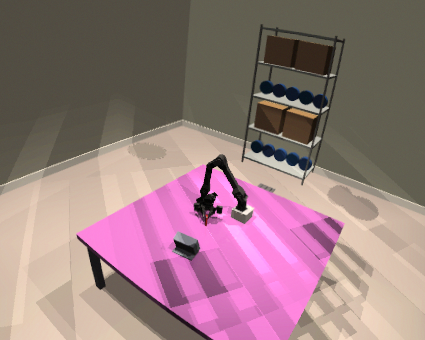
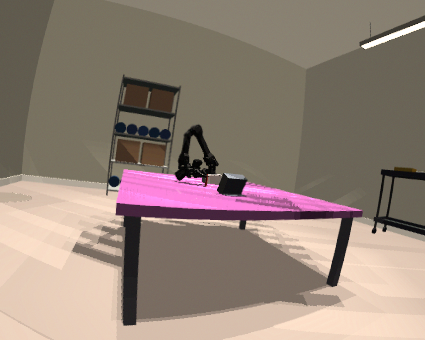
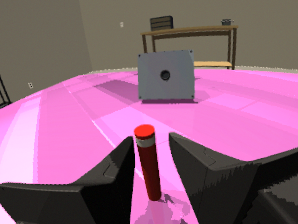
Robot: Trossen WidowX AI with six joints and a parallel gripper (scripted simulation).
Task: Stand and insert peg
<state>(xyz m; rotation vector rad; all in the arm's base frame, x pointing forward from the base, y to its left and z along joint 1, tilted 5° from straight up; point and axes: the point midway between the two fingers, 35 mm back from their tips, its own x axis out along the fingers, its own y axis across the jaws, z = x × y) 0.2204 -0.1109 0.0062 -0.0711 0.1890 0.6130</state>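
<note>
Peg upright on the counter, banded end up, between my claw's spread fingers; sloped panel at twelve o'clock.

The pink tabletop looks smooth and glossy, the gripper fingers matt black plastic

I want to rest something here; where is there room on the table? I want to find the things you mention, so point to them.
Room shows between the peg [image 1: 206, 220] [image 2: 206, 181] [image 3: 150, 167] and sloped panel [image 1: 186, 244] [image 2: 232, 184] [image 3: 150, 84], and past the panel, away from the arm [image 1: 231, 181] [image 2: 186, 144]. It is crowded around the claw [image 1: 206, 213] [image 2: 205, 177] [image 3: 151, 136], whose fingers flank the upright peg.
</note>
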